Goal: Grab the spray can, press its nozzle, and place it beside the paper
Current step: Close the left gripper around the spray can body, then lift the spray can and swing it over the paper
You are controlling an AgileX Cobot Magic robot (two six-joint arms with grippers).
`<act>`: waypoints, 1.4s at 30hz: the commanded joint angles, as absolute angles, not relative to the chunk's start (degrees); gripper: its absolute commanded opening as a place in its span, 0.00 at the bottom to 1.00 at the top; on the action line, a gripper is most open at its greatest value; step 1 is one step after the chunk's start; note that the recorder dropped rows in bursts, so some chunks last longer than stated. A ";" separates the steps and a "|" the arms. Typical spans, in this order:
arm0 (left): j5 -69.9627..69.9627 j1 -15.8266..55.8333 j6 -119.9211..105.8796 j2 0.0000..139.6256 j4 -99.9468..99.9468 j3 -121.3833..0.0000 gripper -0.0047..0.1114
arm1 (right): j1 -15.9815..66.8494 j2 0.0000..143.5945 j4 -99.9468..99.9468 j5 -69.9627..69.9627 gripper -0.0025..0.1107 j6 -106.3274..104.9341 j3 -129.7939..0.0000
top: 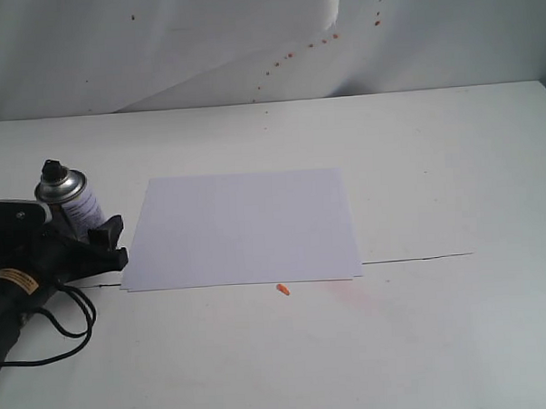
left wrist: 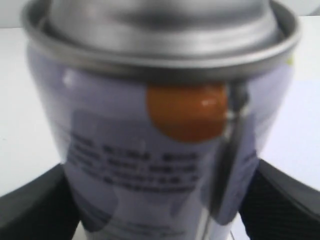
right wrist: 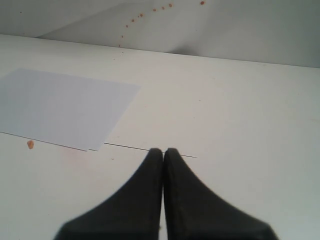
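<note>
The spray can (top: 74, 206) stands upright at the table's left, a short way from the left edge of the paper (top: 242, 228). Its black nozzle (top: 52, 168) points up above the shiny dome. My left gripper (top: 91, 232) is shut on the can's lower body. In the left wrist view the spray can (left wrist: 160, 150) fills the picture, showing an orange dot (left wrist: 187, 112) and blurred print, with black fingers (left wrist: 35, 205) pressed on both sides. My right gripper (right wrist: 163, 150) is shut on nothing above bare table, to the right of the paper (right wrist: 65, 107). It is out of the exterior view.
A small orange bit (top: 282, 289) lies just in front of the paper's front edge. A thin black line (top: 416, 257) runs across the table to the paper's right. The left arm's cable (top: 65, 327) loops on the table. A white backdrop (top: 248, 43) with orange specks hangs behind.
</note>
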State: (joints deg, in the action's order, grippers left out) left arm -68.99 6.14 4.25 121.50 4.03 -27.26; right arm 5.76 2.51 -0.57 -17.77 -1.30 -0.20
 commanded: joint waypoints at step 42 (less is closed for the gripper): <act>-25.86 8.57 -12.59 97.27 -4.84 -38.42 0.04 | 6.01 2.15 -0.36 -17.58 0.02 -1.38 0.00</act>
